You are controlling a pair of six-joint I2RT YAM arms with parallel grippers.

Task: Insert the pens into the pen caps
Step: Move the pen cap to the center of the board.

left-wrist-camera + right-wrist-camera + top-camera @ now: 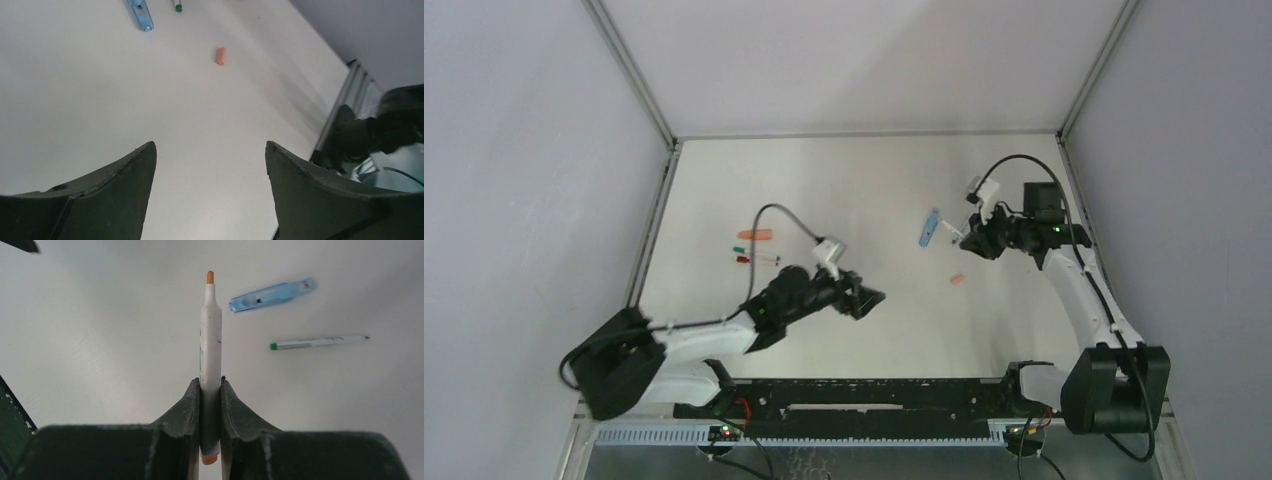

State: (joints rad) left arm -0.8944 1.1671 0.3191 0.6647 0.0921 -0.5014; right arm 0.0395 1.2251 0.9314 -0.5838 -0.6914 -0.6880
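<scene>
My right gripper [210,382] is shut on a white pen [210,335] with an orange tip, which points away from the jaws above the table. A long light blue object [272,295] and a slim silvery pen with a green end [320,341] lie just beyond it. In the top view the right gripper [971,238] hovers beside the light blue object [929,227]. A small salmon-orange cap [958,279] lies nearer the front; it also shows in the left wrist view [220,56]. My left gripper [870,298] [210,150] is open and empty, left of that cap.
At the left of the table lie an orange piece [756,235], a small teal piece [741,247] and a white pen with a red end [762,259]. Grey walls with metal rails [656,215] bound the table. The right arm's base [370,145] shows in the left wrist view.
</scene>
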